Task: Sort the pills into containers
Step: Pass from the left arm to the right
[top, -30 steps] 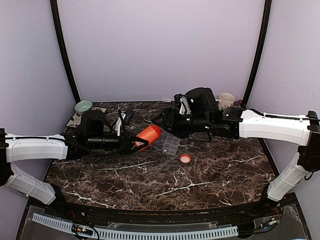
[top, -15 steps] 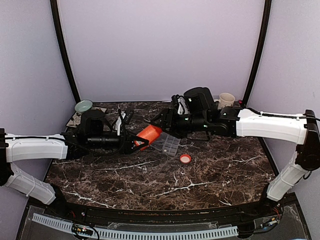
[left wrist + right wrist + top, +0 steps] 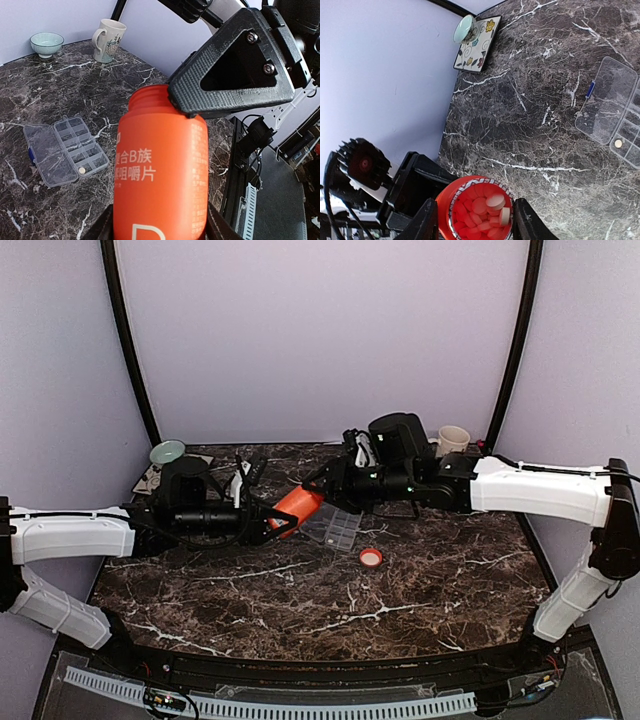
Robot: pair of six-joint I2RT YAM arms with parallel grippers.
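One second on: swung the right gripper [image 3: 320, 484] left and narrowed its jaws about the uncapped mouth of the orange bottle [image 3: 298, 507]; cannot tell whether clamped. Holds that bottle tilted in the left gripper [image 3: 280, 524], closed on its body. Leaves the containers [image 3: 47, 157] lid-open just right of it, one pill [image 3: 82, 170] inside. Looks close to handing the bottle over to the right gripper.

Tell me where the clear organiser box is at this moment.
In the top view, the organiser box lies open on the table near the middle, just right of the orange bottle and beyond the small red disc.
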